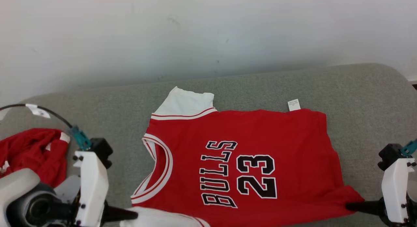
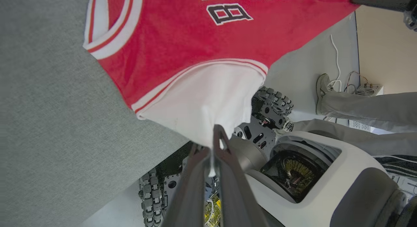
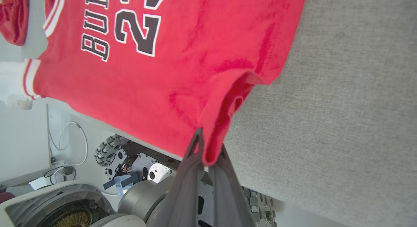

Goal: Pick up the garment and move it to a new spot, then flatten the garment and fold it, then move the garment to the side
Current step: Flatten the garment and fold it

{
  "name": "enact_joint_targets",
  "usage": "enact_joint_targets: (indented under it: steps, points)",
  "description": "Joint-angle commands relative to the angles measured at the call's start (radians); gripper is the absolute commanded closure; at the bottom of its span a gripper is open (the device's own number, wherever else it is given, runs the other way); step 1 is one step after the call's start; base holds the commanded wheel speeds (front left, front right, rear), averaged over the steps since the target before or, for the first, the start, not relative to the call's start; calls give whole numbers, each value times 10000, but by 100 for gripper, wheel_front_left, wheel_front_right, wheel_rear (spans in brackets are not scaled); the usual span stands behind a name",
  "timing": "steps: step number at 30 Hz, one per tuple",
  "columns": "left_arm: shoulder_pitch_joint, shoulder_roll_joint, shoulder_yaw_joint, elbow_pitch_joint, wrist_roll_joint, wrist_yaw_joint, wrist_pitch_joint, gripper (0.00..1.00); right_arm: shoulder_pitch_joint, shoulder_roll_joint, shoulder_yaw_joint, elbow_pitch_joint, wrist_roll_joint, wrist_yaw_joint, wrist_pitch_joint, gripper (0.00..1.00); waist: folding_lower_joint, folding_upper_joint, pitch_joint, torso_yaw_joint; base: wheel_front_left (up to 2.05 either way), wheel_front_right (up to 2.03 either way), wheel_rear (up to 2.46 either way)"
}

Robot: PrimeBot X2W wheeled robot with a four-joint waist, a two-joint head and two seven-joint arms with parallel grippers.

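Left hand (image 1: 132, 215) at lower left, clamped on white sleeve (image 2: 202, 100) of red jersey (image 1: 280, 139); right hand (image 1: 348, 206) at lower right, pinching its red hem corner. Spread print-up mid-frame on grey table (image 1: 358, 100); crumpled red cloth (image 1: 32, 152) at far left

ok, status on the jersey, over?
Left gripper and right gripper both shut on jersey, at near sleeve and hem corner. Jersey spread print-up on grey cushion, near edge overhanging. Second red garment lies apart, to its left.
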Motion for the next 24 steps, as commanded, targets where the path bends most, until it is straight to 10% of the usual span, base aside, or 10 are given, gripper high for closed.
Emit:
enact_joint_targets:
  steps: [1, 15, 18, 19, 22, 24]
  points:
    - [-220, -148, 75, 315, -99, -61, 111, 100, -247, 95, -42, 227, 78, 1, 101, 100, -1, 0, 227, -75, 0, 0, 0]
    - [-1667, -2176, 456, 4056, 357, -603, 274, 100, -2105, 2202, -8, 3310, 140, 1, 386, 96, -1, 0, 1135, -466, 0, 0, 0]
    - [-1748, -2520, 390, 4774, 477, -726, 286, 100, -2411, 2620, 56, 3885, -21, 1, 280, 51, -1, 0, 1232, -540, 0, 0, 0]
    - [-1783, -2619, 407, 5036, 524, -746, 206, 100, -2511, 2747, 88, 4104, -94, 1, 222, 6, -1, 0, 1257, -561, 0, 0, 0]
    - [-1792, -2953, 483, 5694, 525, -916, -31, 0, -2732, 3074, 157, 4626, -271, 1, 99, 0, -1, 0, 1282, -604, 0, 0, 0]
    - [-1772, -3129, 496, 6072, 606, -1028, -201, 0, -2819, 3220, 182, 4901, -392, 1, -20, 0, -1, 0, 1235, -615, 0, 0, 0]
